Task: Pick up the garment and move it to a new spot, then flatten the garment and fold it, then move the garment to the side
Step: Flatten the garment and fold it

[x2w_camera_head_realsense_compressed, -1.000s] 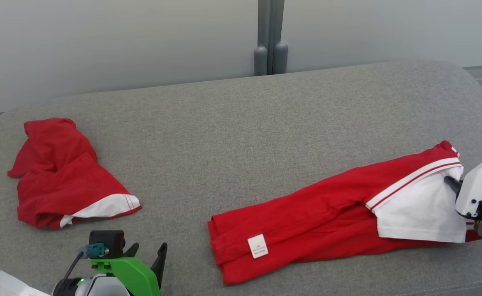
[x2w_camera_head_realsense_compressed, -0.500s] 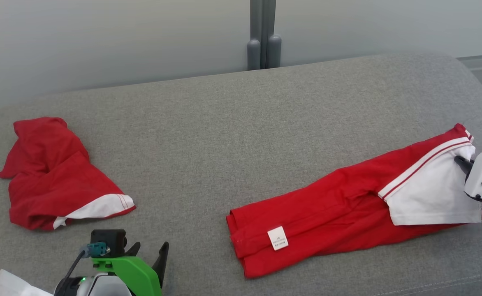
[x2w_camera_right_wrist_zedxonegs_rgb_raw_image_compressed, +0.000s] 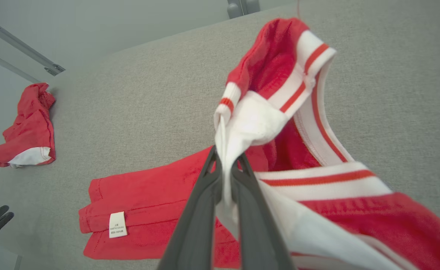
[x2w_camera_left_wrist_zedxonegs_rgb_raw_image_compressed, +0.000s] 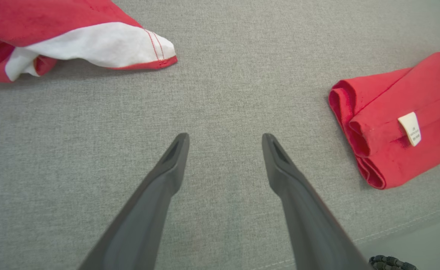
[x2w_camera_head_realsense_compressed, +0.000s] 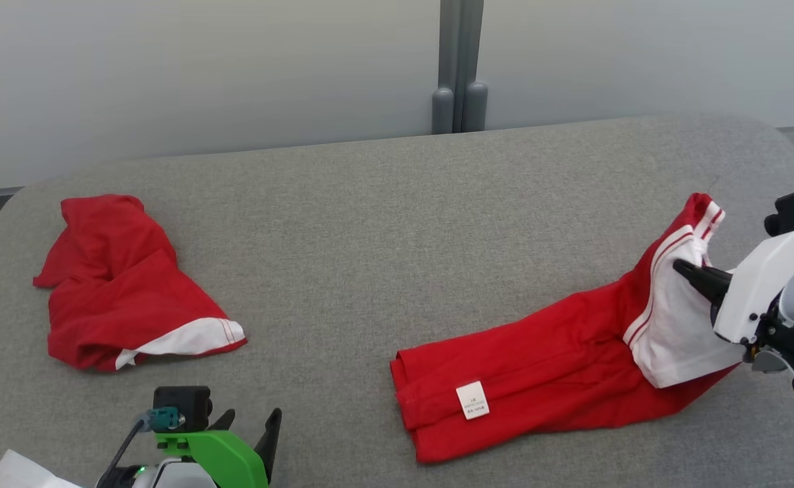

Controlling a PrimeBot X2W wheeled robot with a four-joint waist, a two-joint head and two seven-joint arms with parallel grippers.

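I am pinching the white end of the folded red garment (x2w_camera_head_realsense_compressed: 539, 352) in my right pincer (x2w_camera_head_realsense_compressed: 683, 268); its length is lying leftward toward my spread left pincer (x2w_camera_head_realsense_compressed: 251, 421).

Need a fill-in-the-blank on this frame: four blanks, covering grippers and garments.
1. The right gripper is shut on the ____ part of the folded garment.
2. The left gripper hovers over the grey cushion with its jaws ____.
3. The crumpled garment lies on the robot's ____ side.
4. The label sits on ____ cloth.
Missing words: white; open; left; red.
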